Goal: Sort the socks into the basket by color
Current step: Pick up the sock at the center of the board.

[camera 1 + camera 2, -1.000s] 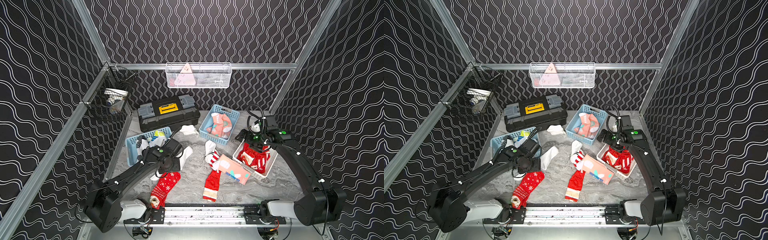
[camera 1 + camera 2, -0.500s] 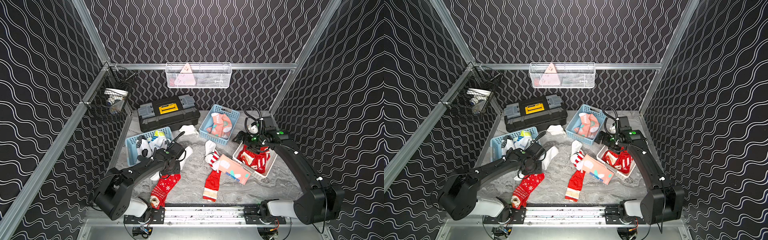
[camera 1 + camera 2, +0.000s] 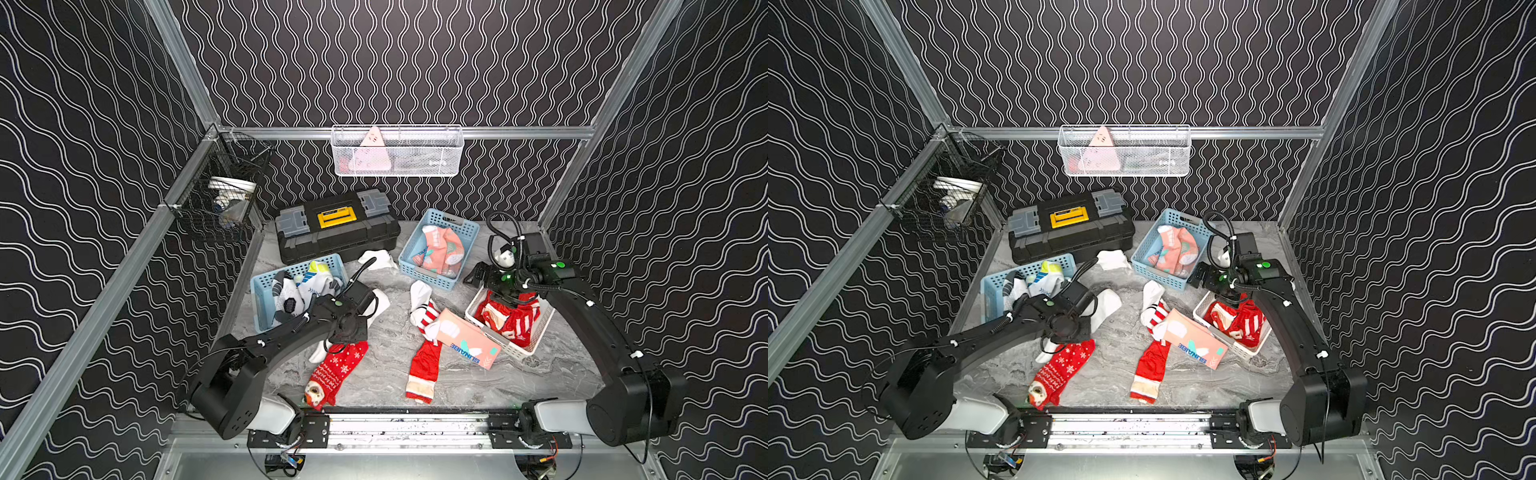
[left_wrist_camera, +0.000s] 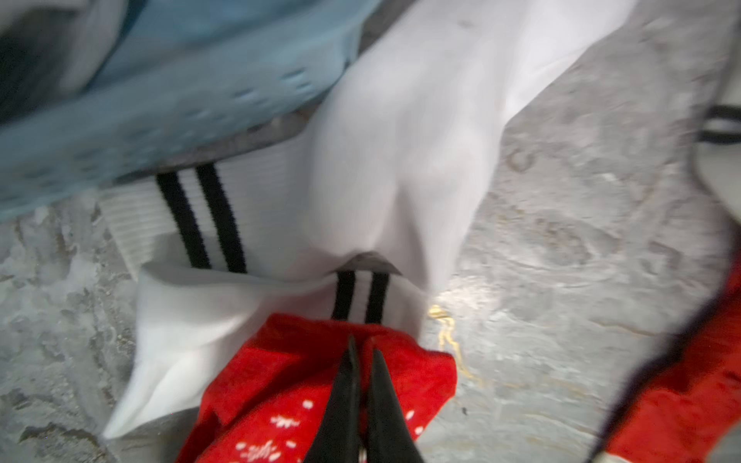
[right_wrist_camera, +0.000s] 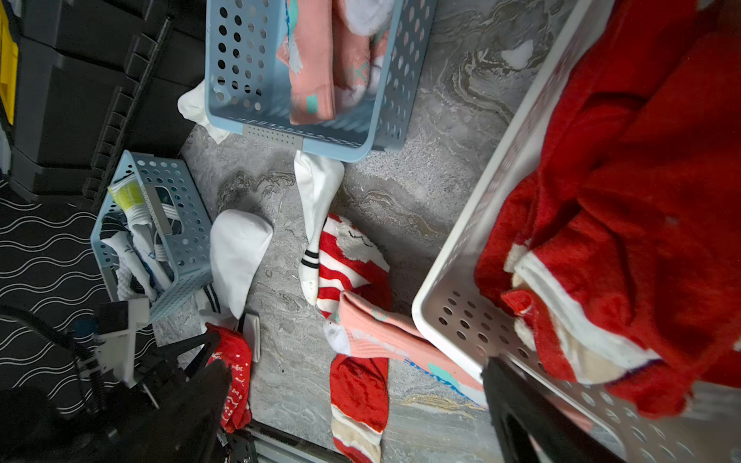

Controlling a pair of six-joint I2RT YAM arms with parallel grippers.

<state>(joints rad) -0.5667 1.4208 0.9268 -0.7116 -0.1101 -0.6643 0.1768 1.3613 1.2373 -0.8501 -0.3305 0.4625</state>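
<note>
Pinching the red Christmas sock [image 3: 337, 368] by its cuff, the left gripper [image 3: 349, 334] sits low in a top view; its wrist view shows jaws narrowed on a red fold (next, probably, a lift toward the white basket [image 3: 517, 353]); the right wrist view shows the right gripper [image 5: 357, 364] wide, empty, over that basket.
</note>
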